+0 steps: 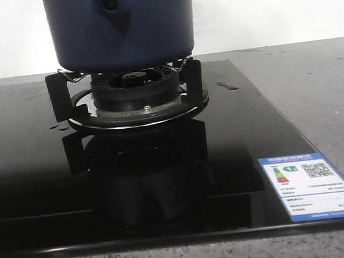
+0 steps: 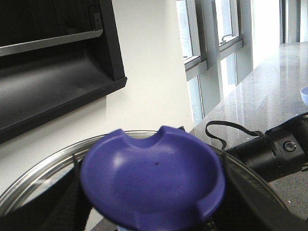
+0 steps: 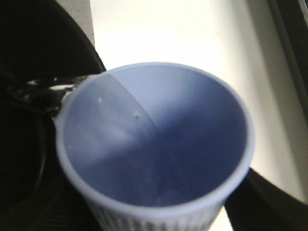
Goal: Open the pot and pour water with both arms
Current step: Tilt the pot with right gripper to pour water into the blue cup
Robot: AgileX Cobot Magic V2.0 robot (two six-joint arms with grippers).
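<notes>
Counter (image 1: 315, 83) of grey speckled stone carried a black glass hob (image 1: 38, 198), its near edge closest to the front camera. An energy label (image 1: 313, 186) lay on the glass at 4 o'clock from the burner. Farther back, at the centre of the hob, stood the burner (image 1: 132, 90) with its black pan supports (image 1: 57, 95). The pot (image 1: 121, 26), dark navy with a round rivet on its handle mount, rested on those supports directly over the burner, its upper part cut off by the frame edge.

Left wrist view: a purple-blue knob (image 2: 153, 180) filled the foreground, seated on a glass lid with a metal rim (image 2: 43, 171). Dark blurred shapes flanked the knob on both sides; whether the left gripper pinched it could not be told. Beyond, at 3 o'clock, lay a black arm segment (image 2: 274, 151) with a cable, and a pale blue object (image 2: 304, 95) on the far counter.

Right wrist view: a pale blue ribbed cup (image 3: 154, 144) was tilted, and water (image 3: 45, 91) ran from its rim at 10 o'clock into a dark vessel. The right gripper's fingers were hidden; its state could not be told.
</notes>
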